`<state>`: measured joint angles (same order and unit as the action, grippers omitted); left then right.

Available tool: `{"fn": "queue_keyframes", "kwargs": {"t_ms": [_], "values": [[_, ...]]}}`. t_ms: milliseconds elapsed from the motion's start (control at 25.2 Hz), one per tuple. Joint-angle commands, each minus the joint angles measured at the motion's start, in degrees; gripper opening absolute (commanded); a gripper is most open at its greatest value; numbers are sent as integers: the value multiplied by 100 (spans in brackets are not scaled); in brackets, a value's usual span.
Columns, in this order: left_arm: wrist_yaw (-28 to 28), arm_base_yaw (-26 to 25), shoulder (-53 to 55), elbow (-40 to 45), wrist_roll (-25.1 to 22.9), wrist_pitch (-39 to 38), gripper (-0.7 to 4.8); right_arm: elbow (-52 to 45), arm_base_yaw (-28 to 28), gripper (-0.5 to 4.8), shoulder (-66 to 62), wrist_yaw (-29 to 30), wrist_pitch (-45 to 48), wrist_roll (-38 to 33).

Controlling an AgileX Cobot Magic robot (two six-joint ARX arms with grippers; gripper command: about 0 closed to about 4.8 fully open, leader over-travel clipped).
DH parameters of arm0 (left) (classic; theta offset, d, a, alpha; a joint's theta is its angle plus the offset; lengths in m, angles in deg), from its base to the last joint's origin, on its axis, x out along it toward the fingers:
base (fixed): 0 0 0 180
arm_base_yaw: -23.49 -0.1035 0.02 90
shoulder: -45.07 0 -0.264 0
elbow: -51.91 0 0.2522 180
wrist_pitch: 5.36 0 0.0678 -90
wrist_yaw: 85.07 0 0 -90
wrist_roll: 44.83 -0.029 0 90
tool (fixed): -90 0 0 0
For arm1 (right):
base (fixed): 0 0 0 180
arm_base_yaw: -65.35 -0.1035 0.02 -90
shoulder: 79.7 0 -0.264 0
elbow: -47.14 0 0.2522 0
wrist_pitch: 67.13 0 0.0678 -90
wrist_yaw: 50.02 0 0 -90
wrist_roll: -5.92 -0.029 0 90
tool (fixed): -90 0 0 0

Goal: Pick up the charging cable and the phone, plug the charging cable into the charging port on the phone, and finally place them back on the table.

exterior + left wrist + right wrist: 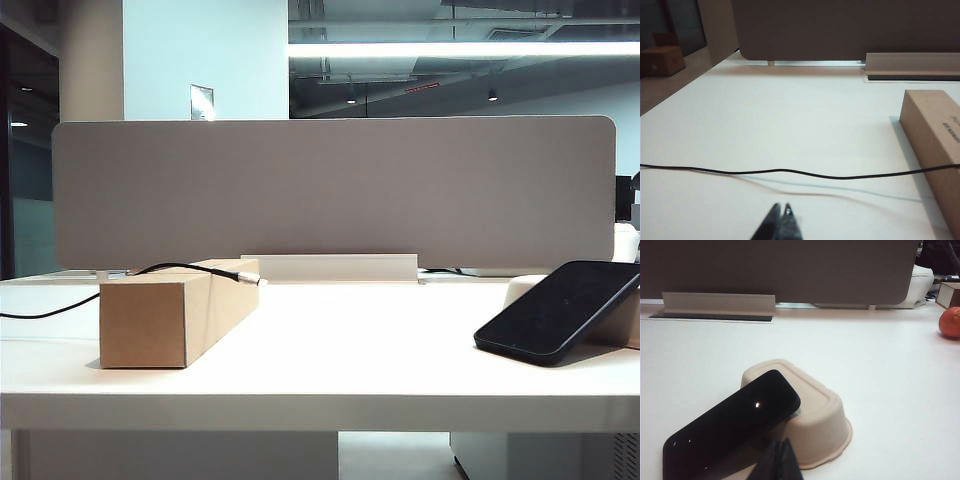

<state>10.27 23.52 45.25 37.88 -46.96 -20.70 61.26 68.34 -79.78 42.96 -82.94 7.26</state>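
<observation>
Exterior view: the tabletop [350, 340] is carrying a brown cardboard box [175, 312] on the left and the phone [558, 312] on the right, with a grey divider panel [330, 190] standing behind; neither arm is showing here. The charging cable [170, 267] is running in from the left edge, climbing over the box top and ending in a silver plug tip [248, 279] that is lying at the box's far corner.

Left wrist view: the left gripper [781, 220] is hovering low over bare tabletop, its jaws pressed together and holding nothing. The cable [790, 172] is crossing the surface just beyond the tips as 1 thin black line, lifted slightly so that its shadow is falling apart from it, and reaching the side of the box [935, 145]. The phone is not appearing in this view.

Right wrist view: the right gripper [780, 460] is likewise sitting with jaws closed and empty, just in front of the phone [732, 427]. The glossy black phone is lying tilted, its far end propped on an overturned cream tray [820, 415] and its near end resting on the tabletop. An orange fruit [950, 321] is lying well apart at the edge. The charging port is too small to make out.
</observation>
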Motion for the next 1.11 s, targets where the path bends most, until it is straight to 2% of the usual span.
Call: {"fn": "queue_keyframes", "kwargs": {"t_ms": [40,953,1112], "values": [[-20,-15,4,-17,-44,35,-6,-22,0,-8,11,-46,57,20],[-52,-15,4,-20,-42,81,-6,-22,2,-8,11,-31,59,20],[-509,-13,4,-28,-42,122,-6,-17,-2,-8,11,-28,63,17]]}}
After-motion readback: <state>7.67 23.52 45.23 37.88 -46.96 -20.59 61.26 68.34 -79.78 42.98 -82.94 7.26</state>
